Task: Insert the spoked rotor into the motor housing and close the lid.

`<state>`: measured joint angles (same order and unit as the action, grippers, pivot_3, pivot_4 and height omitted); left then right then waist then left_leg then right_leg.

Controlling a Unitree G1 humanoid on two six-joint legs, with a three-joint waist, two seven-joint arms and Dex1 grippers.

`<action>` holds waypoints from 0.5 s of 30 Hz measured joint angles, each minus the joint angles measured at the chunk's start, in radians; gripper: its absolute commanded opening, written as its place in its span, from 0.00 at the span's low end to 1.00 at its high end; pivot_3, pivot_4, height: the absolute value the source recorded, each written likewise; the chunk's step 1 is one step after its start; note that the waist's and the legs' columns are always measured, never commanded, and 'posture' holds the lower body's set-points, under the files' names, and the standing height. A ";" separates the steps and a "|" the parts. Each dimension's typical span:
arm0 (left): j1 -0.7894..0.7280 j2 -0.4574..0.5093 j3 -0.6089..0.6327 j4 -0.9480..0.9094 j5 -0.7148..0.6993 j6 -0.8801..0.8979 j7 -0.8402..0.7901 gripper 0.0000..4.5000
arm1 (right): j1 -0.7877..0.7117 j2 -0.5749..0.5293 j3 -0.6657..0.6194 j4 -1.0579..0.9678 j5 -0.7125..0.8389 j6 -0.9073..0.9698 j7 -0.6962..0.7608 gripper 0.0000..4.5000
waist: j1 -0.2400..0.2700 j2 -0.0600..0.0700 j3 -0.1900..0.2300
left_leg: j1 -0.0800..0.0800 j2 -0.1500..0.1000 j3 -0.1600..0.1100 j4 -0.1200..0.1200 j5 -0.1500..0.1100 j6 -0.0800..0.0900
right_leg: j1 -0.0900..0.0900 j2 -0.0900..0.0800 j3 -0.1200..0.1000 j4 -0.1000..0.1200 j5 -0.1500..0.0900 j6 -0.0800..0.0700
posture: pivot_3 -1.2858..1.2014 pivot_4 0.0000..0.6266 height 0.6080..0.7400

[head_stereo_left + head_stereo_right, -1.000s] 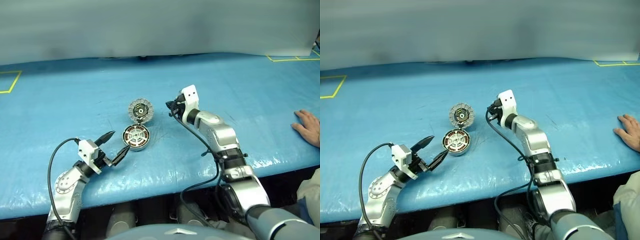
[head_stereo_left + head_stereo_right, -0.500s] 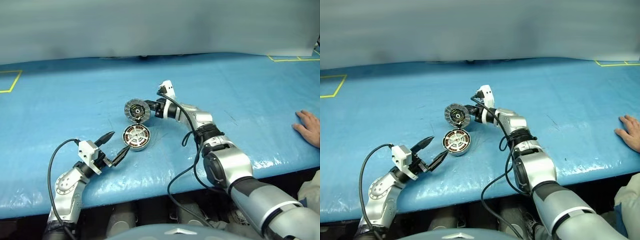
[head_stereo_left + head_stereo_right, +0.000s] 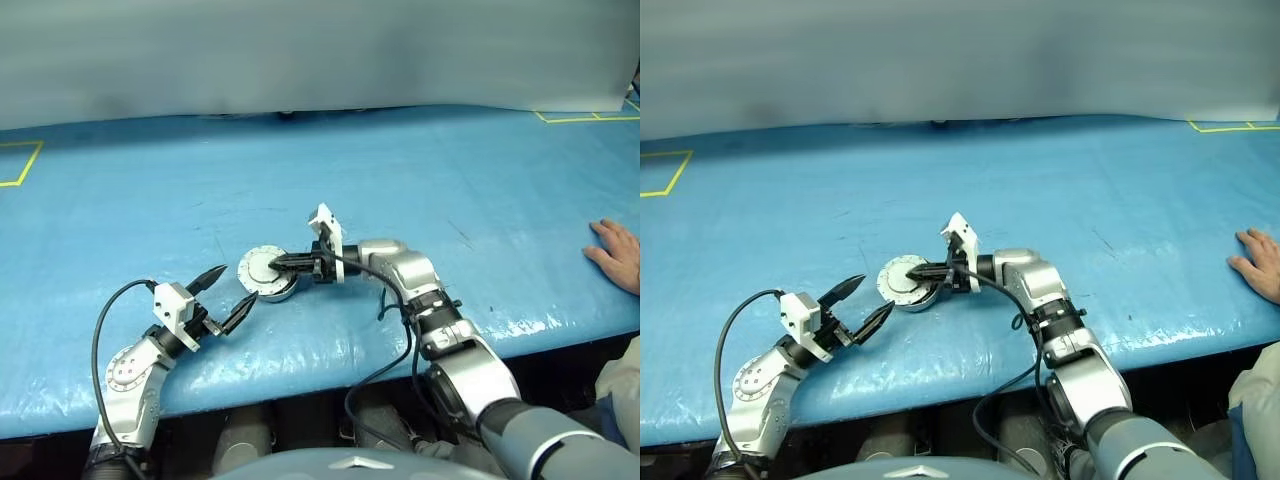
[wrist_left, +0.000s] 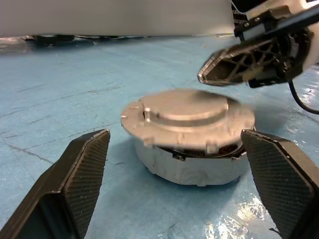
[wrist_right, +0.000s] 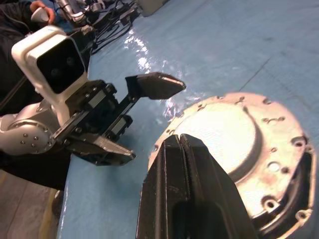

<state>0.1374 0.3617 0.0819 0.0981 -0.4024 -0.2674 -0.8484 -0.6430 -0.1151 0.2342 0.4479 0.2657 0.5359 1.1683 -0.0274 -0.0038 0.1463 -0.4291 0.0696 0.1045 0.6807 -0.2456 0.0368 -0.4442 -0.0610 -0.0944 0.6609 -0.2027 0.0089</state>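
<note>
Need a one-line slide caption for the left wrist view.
Open left gripper faces the motor housing as the shut right gripper hovers above its nearly closed lid.

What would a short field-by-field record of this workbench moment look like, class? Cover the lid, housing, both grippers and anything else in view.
lid: smooth face up, lying over the housing
motor housing: on the blue table, a dark gap showing under the lid
right gripper: shut, fingertips over the lid
left gripper: open, beside the housing, holding nothing
person's hand: resting at the table edge
</note>
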 measured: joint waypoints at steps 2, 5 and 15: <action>0.004 0.007 0.011 0.000 -0.005 0.005 -0.006 1.00 | 0.024 -0.003 0.023 -0.037 -0.007 0.007 -0.017 0.01 | 0.000 0.000 0.000 | 0.000 0.000 0.000 0.000 0.000 0.000 | 0.000 0.000 0.000 0.000 0.000 0.000 | 0.52 0.24 1.00; 0.009 0.020 0.023 0.000 -0.011 0.020 -0.015 1.00 | 0.041 0.000 0.034 -0.059 -0.010 0.014 -0.045 0.01 | 0.001 0.000 0.000 | 0.000 0.000 0.000 0.001 0.000 0.000 | 0.000 0.000 0.000 0.001 -0.001 -0.002 | 0.52 0.24 1.00; 0.045 0.008 0.026 -0.022 -0.011 0.041 -0.025 1.00 | 0.087 0.005 0.039 -0.146 -0.005 0.021 -0.105 0.01 | 0.005 0.000 0.000 | 0.000 0.000 -0.001 0.000 0.000 0.000 | 0.000 0.000 0.000 0.000 0.000 -0.001 | 0.52 0.24 1.00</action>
<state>0.1826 0.3699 0.1083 0.0758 -0.4137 -0.2266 -0.8729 -0.5558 -0.1104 0.2729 0.3014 0.2608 0.5570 1.0634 -0.0222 -0.0039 0.1463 -0.4295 0.0697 0.1040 0.6811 -0.2455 0.0365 -0.4443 -0.0612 -0.0949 0.6608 -0.2031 0.0077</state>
